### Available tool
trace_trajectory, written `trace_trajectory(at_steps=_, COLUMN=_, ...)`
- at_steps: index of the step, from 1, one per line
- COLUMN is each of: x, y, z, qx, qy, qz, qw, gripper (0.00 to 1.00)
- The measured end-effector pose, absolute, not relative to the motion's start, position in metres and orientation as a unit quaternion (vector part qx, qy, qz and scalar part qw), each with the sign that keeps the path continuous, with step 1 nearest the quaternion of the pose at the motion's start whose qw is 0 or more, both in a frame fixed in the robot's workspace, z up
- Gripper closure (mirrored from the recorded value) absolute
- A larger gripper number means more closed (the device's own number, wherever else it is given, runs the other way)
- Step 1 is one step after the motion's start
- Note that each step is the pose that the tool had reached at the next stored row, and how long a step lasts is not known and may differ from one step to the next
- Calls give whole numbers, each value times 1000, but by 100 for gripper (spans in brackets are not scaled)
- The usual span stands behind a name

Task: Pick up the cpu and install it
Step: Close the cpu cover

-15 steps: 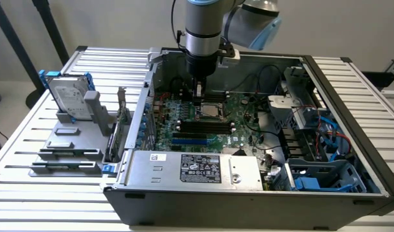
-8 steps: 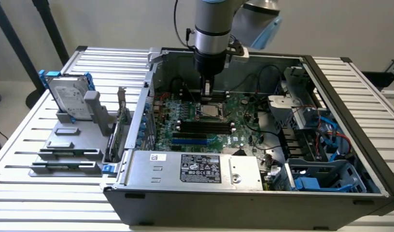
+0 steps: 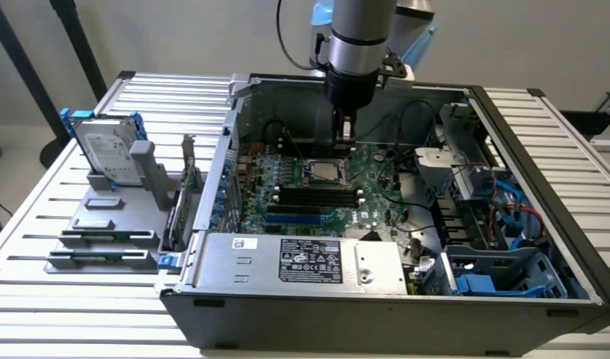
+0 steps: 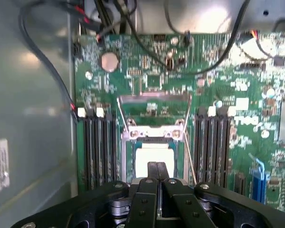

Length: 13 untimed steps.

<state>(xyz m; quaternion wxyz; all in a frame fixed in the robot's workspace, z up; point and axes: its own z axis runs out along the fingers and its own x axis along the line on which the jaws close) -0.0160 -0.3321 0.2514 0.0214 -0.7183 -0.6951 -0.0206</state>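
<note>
Closed tool [image 3: 345,132] near cpu [image 3: 324,171] inside open computer case [image 3: 385,318]

I read this as robotics lab, hardware assembly bench. Evidence: slatted aluminium table [image 3: 36,247]; desktop computer case [image 3: 385,314] lying open on it, motherboard [image 3: 370,202] exposed; hard drive [image 3: 108,153] upright in grey fixture [image 3: 105,224] beside case; robot arm [image 3: 363,37] over case; plain white wall [image 3: 185,37], black stand legs [image 3: 24,71] behind.
</note>
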Motion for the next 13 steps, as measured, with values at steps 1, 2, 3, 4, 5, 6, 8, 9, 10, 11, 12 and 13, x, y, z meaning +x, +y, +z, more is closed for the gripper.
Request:
trace_trajectory(at_steps=1, x=-12, y=-332, z=252, qx=-718, qy=-695, qz=-22, qw=23, gripper=89)
trace_trajectory(at_steps=2, x=-7, y=-333, z=253, qx=-718, qy=-695, qz=-23, qw=24, gripper=89)
trace_trajectory(at_steps=3, x=-3, y=-333, z=254, qx=-718, qy=-695, qz=-25, qw=26, gripper=89)
trace_trajectory(at_steps=4, x=2, y=-333, z=256, qx=-718, qy=-695, qz=-26, qw=27, gripper=89)
trace_trajectory(at_steps=5, x=7, y=-334, z=257, qx=-718, qy=-695, qz=-27, qw=29, gripper=89)
trace_trajectory(at_steps=6, x=11, y=-334, z=258, qx=-718, qy=-695, qz=-28, qw=30, gripper=89)
trace_trajectory(at_steps=8, x=20, y=-334, z=261, qx=-718, qy=-695, qz=-30, qw=32, gripper=89)
trace_trajectory(at_steps=9, x=25, y=-335, z=262, qx=-718, qy=-695, qz=-31, qw=32, gripper=89)
trace_trajectory(at_steps=10, x=29, y=-335, z=263, qx=-718, qy=-695, qz=-32, qw=33, gripper=89)
trace_trajectory(at_steps=11, x=34, y=-335, z=264, qx=-718, qy=-695, qz=-32, qw=34, gripper=89)
trace_trajectory(at_steps=12, x=39, y=-335, z=265, qx=-718, qy=-695, qz=-33, qw=35, gripper=89)
trace_trajectory(at_steps=13, x=43, y=-336, z=265, qx=-718, qy=-695, qz=-34, qw=35, gripper=89)
